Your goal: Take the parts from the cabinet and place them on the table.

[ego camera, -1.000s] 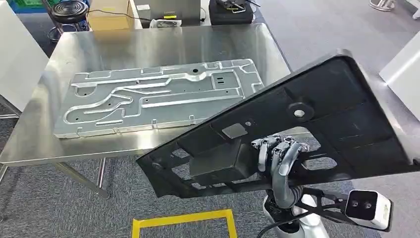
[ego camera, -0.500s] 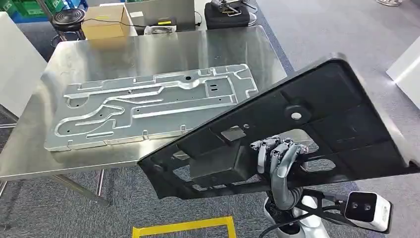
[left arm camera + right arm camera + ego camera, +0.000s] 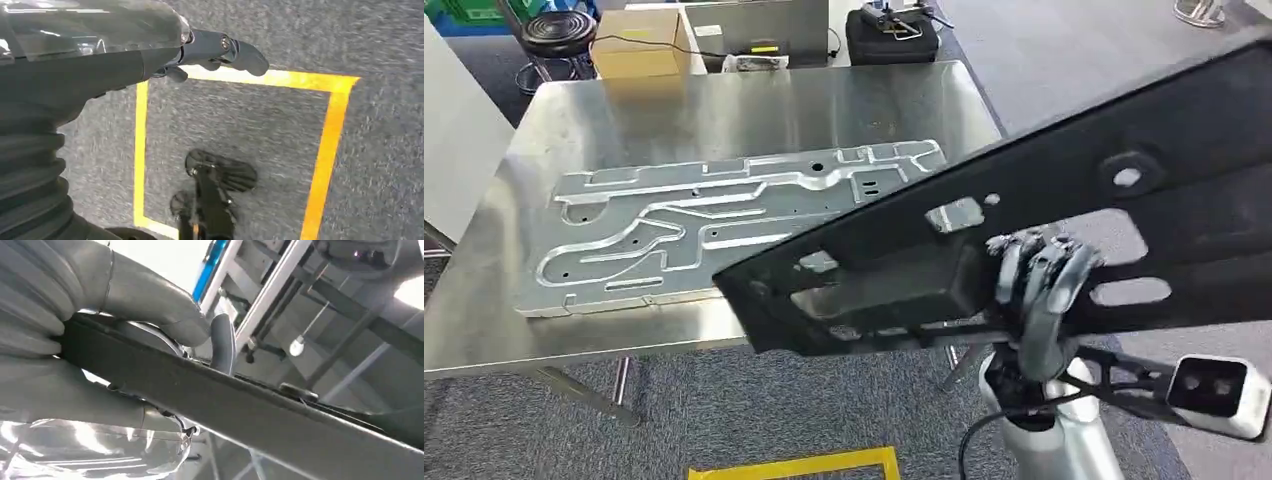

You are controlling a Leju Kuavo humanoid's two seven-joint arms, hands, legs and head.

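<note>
A stainless-steel bench (image 3: 724, 100) is the landmark here. Flat on it lies a long silver stamped metal plate (image 3: 724, 215) with raised channels and small holes, reaching almost to the bench's near edge. Beyond the bench's far edge stand a brown cardboard box (image 3: 636, 42), a black round stool (image 3: 554, 32) and a black case (image 3: 892, 35). On the grey carpet in front of the bench, a yellow tape square (image 3: 794, 466) is marked out.

The large black plastic panel (image 3: 1044, 230), ribbed and pierced with cut-outs, hangs in the air, tilted, with its lower corner over the bench's near right part, covering the near right end of the silver plate. The rest of the panel stretches out past the bench's right side over the carpet.

The right hand (image 3: 1036, 275) grips the black panel from below, its fingers (image 3: 1024, 262) wrapped over a bar of the panel through a cut-out. In the right wrist view the same hand (image 3: 75, 330) has the panel's dark edge (image 3: 240, 405) clamped between thumb and fingers.

The left hand (image 3: 210, 50) hangs over the carpet and the yellow tape square, away from the bench, holding nothing. Its dark fingers (image 3: 240, 50) are stretched out loosely, not curled in.
</note>
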